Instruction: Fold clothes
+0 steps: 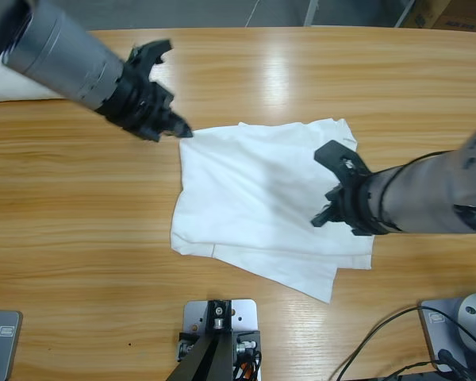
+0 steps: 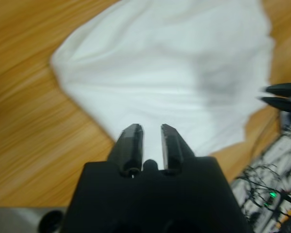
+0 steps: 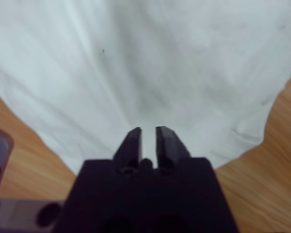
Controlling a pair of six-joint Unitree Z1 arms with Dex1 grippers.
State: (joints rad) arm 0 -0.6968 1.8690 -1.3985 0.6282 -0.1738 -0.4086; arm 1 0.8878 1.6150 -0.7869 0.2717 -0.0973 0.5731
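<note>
While wood-grained, the table [image 1: 79,198] bears clothes [image 1: 262,198].

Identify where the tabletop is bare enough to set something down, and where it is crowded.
Bare wood lies left of the white T-shirt, below the left claw, and along the far edge of the table above the shirt. The middle is crowded: shirt, both arms, the right claw over the cloth. Another white cloth sits far left.

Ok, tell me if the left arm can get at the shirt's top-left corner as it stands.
Probably yes: the left gripper hangs right at that corner of the white T-shirt, nothing lies between, and the right gripper is over the shirt's opposite side.
</note>
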